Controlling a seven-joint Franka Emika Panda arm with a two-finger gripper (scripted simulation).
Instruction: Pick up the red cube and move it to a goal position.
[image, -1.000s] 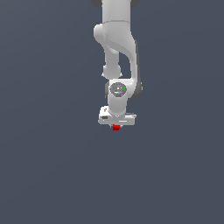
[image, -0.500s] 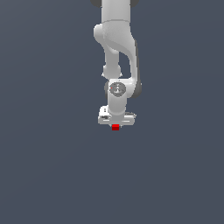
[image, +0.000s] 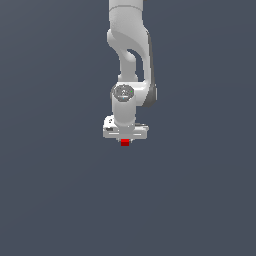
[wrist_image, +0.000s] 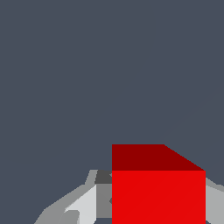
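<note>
The red cube (image: 125, 143) is tiny and bright red, and sits directly under the white hand of the arm in the exterior view. My gripper (image: 125, 140) is shut on it. In the wrist view the red cube (wrist_image: 157, 192) fills the space between the grey fingers (wrist_image: 83, 205), one on each side and against it. Only the plain dark grey surface shows around and beneath the cube. Its height above that surface cannot be told.
The white arm (image: 131, 55) comes down from the top edge of the exterior view. A plain dark grey surface (image: 50, 190) fills everything else in both views.
The hand with the cube has shifted slightly toward the exterior view's left and a touch upward, and the wrist has turned a little. The grip on the cube is unchanged.
</note>
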